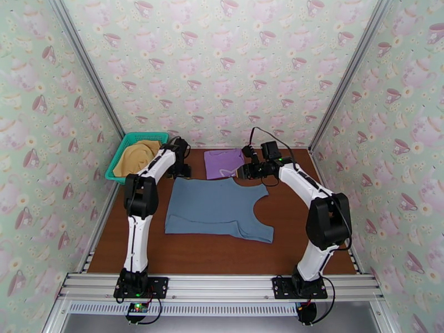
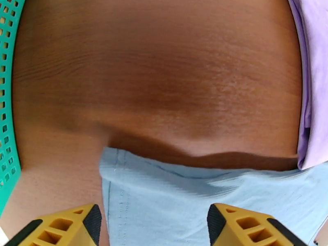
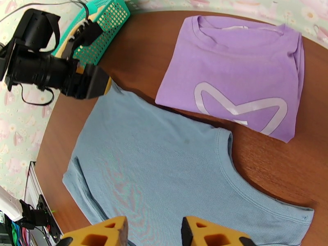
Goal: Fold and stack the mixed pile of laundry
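Brown table [image 1: 222,253] with a grey-blue shirt [image 1: 216,209] spread flat in the middle and a folded lilac shirt [image 1: 223,163] just behind its far edge. Teal basket [image 1: 123,151] at the far left corner, mustard garment [image 1: 139,156] bunched inside. Left claw [image 2: 152,220] open, nothing between its fingers, low over the blue shirt's far left corner. Right claw [image 3: 153,230] also open and empty, above the same shirt's far right side.

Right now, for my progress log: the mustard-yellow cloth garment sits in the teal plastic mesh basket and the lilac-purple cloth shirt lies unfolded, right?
No: the lilac-purple cloth shirt lies folded, as the right wrist view shows; the rest holds.
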